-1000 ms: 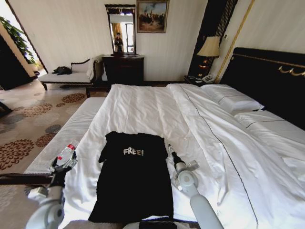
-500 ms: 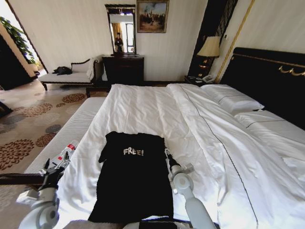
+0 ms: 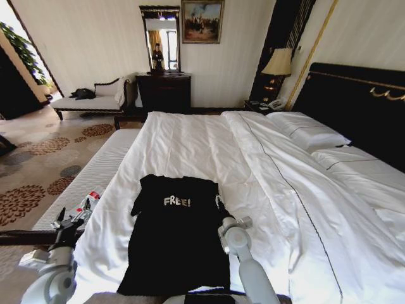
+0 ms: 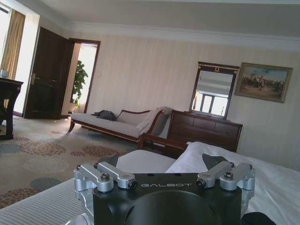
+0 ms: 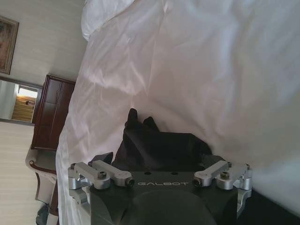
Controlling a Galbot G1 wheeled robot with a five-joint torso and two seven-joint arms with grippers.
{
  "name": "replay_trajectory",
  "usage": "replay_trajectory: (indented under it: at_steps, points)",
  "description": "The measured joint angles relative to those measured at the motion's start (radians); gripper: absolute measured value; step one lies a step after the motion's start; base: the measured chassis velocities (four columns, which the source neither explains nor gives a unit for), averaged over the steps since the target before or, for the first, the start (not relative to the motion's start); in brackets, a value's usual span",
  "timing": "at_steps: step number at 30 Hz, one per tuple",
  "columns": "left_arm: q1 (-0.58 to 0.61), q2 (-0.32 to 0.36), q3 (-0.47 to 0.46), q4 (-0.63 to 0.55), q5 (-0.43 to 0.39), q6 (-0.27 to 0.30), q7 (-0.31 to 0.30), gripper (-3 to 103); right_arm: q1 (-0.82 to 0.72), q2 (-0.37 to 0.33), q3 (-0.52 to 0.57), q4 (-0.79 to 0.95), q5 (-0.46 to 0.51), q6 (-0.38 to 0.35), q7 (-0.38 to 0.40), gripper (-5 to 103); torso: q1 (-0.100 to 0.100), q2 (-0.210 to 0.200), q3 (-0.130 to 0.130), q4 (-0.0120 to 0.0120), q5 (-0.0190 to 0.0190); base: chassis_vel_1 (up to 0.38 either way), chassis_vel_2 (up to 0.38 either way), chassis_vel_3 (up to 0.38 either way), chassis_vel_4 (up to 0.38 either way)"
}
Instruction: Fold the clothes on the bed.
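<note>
The clothes are a single black T-shirt [image 3: 177, 247] with white "FREE!" lettering, lying flat near the foot of the bed [image 3: 209, 145]. My right gripper [image 3: 219, 204] is at the shirt's right shoulder edge, low over the duvet. In the right wrist view the right gripper [image 5: 157, 161] is open, and a bunched bit of the black T-shirt [image 5: 159, 145] lies between its spread fingers. My left gripper [image 3: 63, 221] hangs off the bed's left side, well apart from the shirt. In the left wrist view the left gripper [image 4: 164, 161] is open and holds nothing.
A striped white bench [image 3: 82, 183] runs along the bed's left side, with a small red-and-white object [image 3: 90, 200] on its edge. Pillows [image 3: 307, 133] and a dark headboard [image 3: 361, 107] stand at the right. A chaise [image 3: 88, 101], dresser [image 3: 163, 92] and lamp [image 3: 278, 63] line the far wall.
My right gripper has moved left across the duvet to the shirt's right edge. My left arm has moved slightly left, away from the bed. The shirt has not moved.
</note>
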Motion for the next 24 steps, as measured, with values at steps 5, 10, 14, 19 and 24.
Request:
replay_trajectory:
  at_steps: [5, 10, 14, 19, 24]
  points:
    - [0.002, -0.006, 0.000, 0.000, 0.015, -0.003, -0.001, 100, 0.022, 0.005, 0.005, -0.013, 0.007, 0.003, 0.003, 100, 0.000, 0.000, 0.000, 0.0000, 0.0000, 0.000, 0.000, 0.000, 0.000]
    - [0.003, -0.008, 0.002, -0.004, 0.018, -0.003, -0.001, 100, 0.049, 0.008, 0.010, -0.045, 0.007, 0.008, 0.003, 100, 0.000, 0.000, 0.000, 0.0000, 0.0000, 0.000, 0.000, 0.000, 0.000]
    - [0.009, -0.003, -0.002, -0.012, 0.018, -0.003, -0.003, 100, 0.058, 0.002, 0.020, -0.067, 0.007, 0.012, 0.001, 88, 0.000, 0.000, 0.000, -0.0001, 0.0001, 0.000, 0.000, 0.000, 0.000]
    - [0.015, 0.000, -0.008, -0.018, 0.017, -0.004, -0.005, 100, 0.071, -0.008, 0.031, -0.081, 0.006, 0.016, -0.002, 72, 0.000, 0.000, 0.000, 0.0000, 0.0001, 0.000, 0.000, 0.000, 0.000]
    - [0.016, -0.002, -0.008, -0.025, 0.017, -0.004, -0.005, 100, 0.082, -0.016, 0.032, -0.083, 0.000, 0.027, -0.004, 61, 0.000, 0.000, 0.000, 0.0000, 0.0001, 0.000, 0.000, 0.000, 0.000]
